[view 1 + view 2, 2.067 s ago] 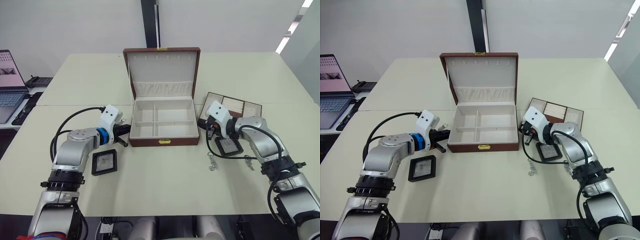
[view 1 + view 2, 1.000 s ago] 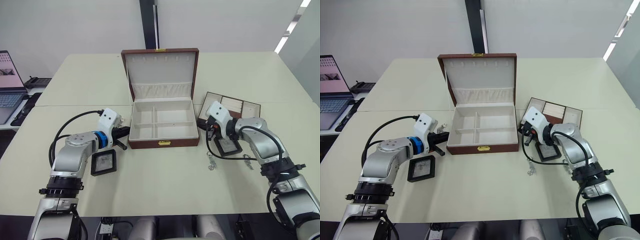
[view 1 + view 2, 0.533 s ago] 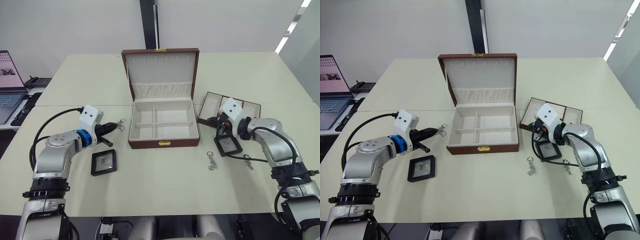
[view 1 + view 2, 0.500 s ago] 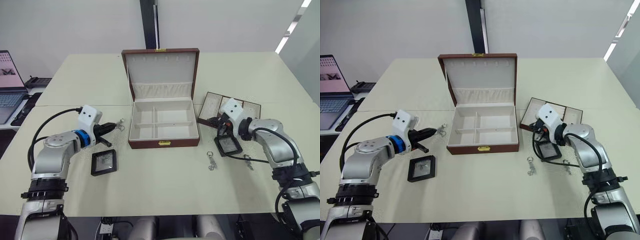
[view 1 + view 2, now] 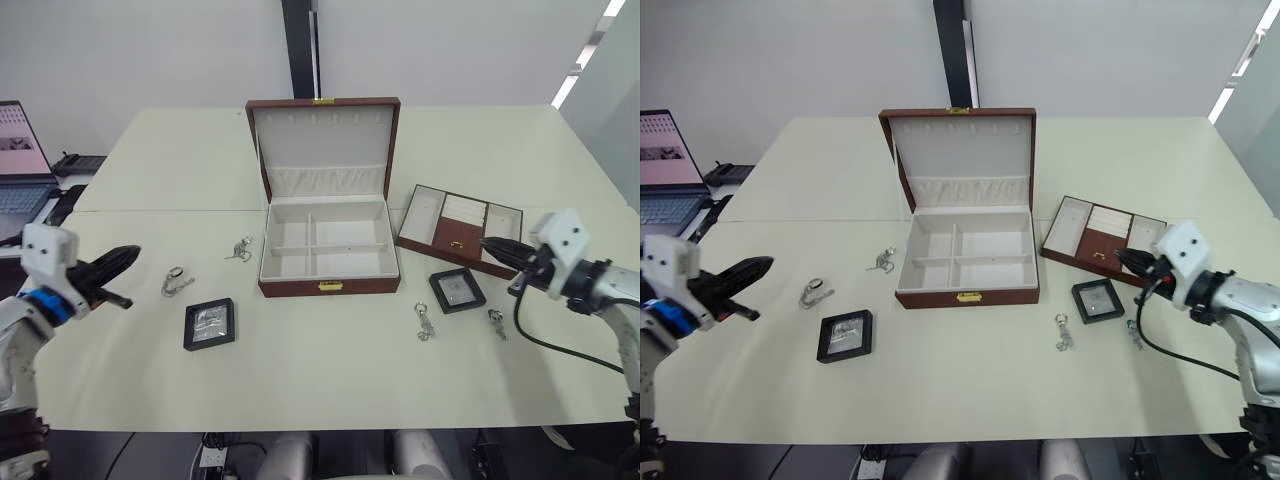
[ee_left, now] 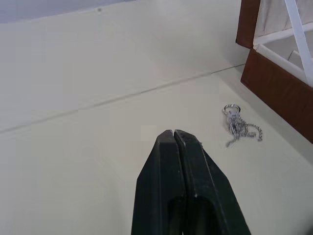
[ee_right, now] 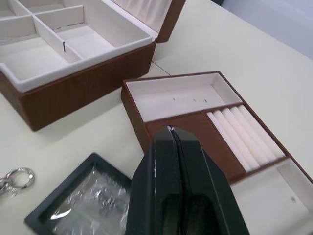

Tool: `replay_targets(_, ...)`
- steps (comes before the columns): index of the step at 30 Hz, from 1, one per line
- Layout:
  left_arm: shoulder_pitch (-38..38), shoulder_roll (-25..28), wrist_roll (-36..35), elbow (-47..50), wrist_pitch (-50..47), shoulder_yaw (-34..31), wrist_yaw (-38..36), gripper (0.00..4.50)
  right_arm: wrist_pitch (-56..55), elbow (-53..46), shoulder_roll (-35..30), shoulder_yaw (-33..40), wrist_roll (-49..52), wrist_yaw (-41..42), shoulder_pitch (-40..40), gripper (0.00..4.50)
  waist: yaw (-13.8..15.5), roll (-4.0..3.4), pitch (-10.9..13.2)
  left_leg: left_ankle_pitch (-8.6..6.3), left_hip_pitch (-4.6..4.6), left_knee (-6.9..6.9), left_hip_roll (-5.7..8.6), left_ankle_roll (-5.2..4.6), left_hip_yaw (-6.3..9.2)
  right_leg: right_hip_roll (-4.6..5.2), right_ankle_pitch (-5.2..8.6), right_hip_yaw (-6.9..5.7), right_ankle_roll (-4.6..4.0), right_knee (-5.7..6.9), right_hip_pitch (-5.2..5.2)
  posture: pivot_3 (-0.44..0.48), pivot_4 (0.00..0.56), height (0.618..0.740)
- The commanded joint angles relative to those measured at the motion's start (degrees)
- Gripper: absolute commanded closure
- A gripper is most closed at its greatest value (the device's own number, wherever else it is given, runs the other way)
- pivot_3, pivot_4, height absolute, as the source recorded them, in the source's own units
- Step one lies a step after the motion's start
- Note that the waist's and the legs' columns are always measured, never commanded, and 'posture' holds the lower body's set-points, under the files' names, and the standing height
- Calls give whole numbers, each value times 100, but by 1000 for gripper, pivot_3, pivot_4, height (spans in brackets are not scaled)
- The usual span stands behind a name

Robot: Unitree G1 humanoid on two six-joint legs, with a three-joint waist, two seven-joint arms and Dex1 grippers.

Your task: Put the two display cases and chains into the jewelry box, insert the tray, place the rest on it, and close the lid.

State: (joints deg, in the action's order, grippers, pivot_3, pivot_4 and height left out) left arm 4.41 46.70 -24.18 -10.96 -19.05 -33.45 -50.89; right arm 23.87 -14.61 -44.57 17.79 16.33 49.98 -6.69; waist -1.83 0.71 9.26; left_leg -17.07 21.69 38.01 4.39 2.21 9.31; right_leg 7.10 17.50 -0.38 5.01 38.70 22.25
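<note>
While both our jaws sit closed and empty, the jewelry box (image 5: 328,245) stands open, both display cases (image 5: 209,324) (image 5: 457,290) outside it.

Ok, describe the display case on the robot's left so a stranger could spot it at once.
Start at the open jewelry box in the middle of the table. Off its front corner on the robot's left lies a display case, a flat black-framed square with a clear window. Its twin lies on the other side of the box, by the tray.
</note>
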Motion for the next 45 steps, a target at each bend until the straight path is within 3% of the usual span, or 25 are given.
replay_targets(1,-350,359,-76,-246,269,-668,-122,4500,-67,-134,-336,673,144,123,364,4480,8,0,0,0,0,0,0,0,0,0,0,-1,0,0,-1,0,150,740)
replay_targets(5,-844,502,-28,-475,311,-916,-152,4500,-379,253,-756,1073,29,332,803,4480,9,0,0,-1,-6,-2,1,-3,-6,0,0,1,0,-1,-6,0,150,740)
replay_targets(6,-974,512,-55,-480,255,-973,-184,4329,-465,360,-859,1164,-1,402,904,4494,9,0,0,-2,-6,-3,2,-3,-7,1,0,2,0,-1,-7,0,150,740)
replay_targets(9,-1495,499,-138,-546,183,-1141,-412,3654,-594,522,-1091,1414,-17,619,1261,4500,1,0,0,-2,-6,-4,0,-4,-9,1,1,2,-1,-2,-7,0,150,740)
replay_targets(14,-1945,444,-255,-480,-19,-1117,-556,2093,-520,646,-1259,1762,50,923,1848,4500,12,2,-1,-7,-9,-7,-5,-13,-9,-2,1,0,-2,-4,-11,0,150,740)
replay_targets(18,-2032,315,-385,-33,-270,-887,-590,867,-219,527,-1304,1912,208,1204,2321,3676,34,6,-2,-14,-13,-6,-4,-25,-7,0,1,-2,-2,-9,-22,0,150,740)
replay_targets(21,-1945,283,-404,92,-351,-773,-572,0,-152,442,-1330,1908,201,1313,2466,2790,33,5,-3,-14,-16,-6,-5,-25,-8,1,1,-3,-2,-10,-25,0,150,740)
replay_targets(30,-1795,278,-446,148,-461,-630,-570,0,-65,371,-1355,2004,175,1364,2581,29,14,5,-3,-14,-21,-9,-6,-24,-10,-2,2,0,-3,-11,-26,0,150,740)
replay_targets(45,-2002,313,-443,336,-498,-672,-688,0,-26,290,-1317,2032,176,1344,2584,29,23,5,-3,-14,-21,-8,-6,-24,-8,-1,2,-2,-3,-11,-28,0,150,740)
